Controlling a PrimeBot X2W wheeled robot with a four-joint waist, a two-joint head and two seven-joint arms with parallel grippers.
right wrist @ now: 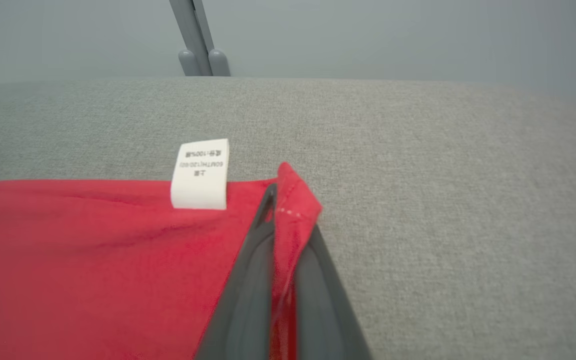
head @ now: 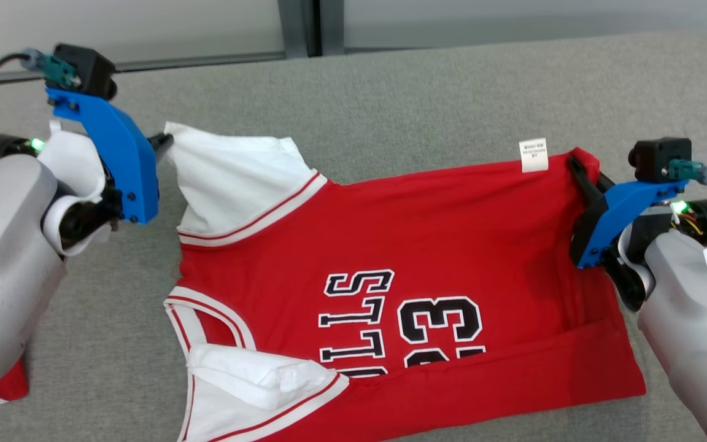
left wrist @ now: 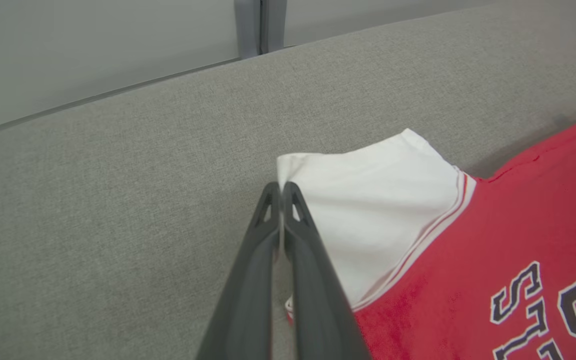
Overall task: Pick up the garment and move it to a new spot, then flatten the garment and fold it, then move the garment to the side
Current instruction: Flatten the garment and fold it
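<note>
head view: left gripper (head: pixel 166 142), right gripper (head: pixel 572 161) clamp garment (head: pixel 390 233) corners.

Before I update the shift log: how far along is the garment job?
Done: the jersey lies on the grey cushion with its near side folded in. In hand: left gripper shut on its white sleeve corner, right gripper on the red hem corner. Left: finishing the folding, then moving it aside.

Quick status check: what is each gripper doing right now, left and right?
Left gripper: shut on the corner of the jersey's white sleeve.
Right gripper: shut on the jersey's red hem corner.
</note>
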